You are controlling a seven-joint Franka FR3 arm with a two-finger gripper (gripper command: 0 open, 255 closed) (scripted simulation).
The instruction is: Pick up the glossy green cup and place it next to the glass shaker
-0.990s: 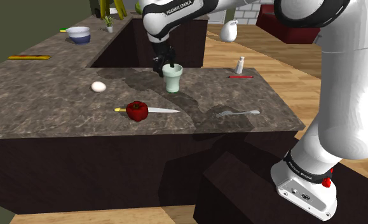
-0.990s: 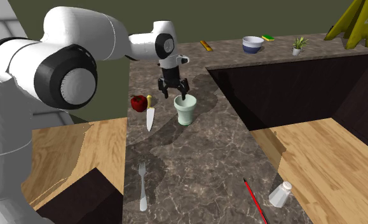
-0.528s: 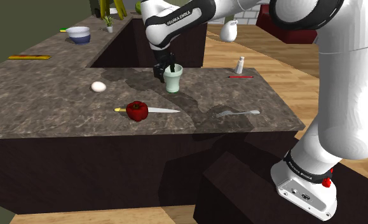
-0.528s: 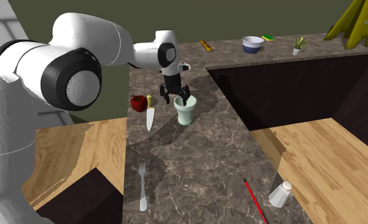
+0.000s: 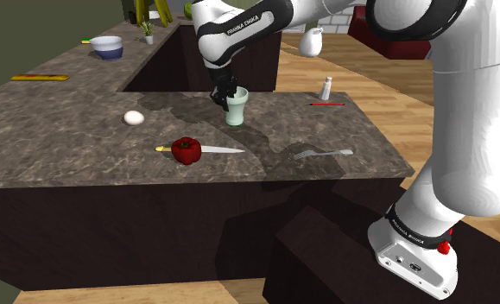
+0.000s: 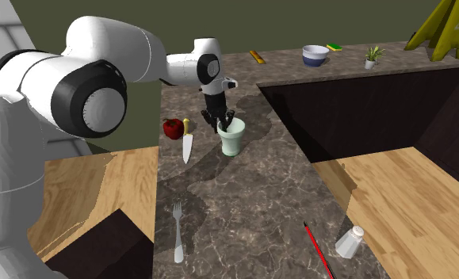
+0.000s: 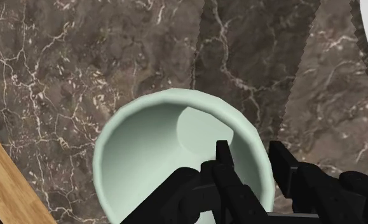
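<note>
With black gripper pinched tight on one wall of the round, glossy pale-green cup, one finger inside, holds it upright on veined dark marble counter, well apart from the small shaker.

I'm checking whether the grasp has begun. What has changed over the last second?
The gripper came down onto the pale green cup, and its fingers, spread a second ago, have closed on the cup's wall, one inside the rim, one outside. The cup stands upright on the same spot of the counter, not lifted. The shaker, red pepper, knife, fork and egg lie as before.
</note>
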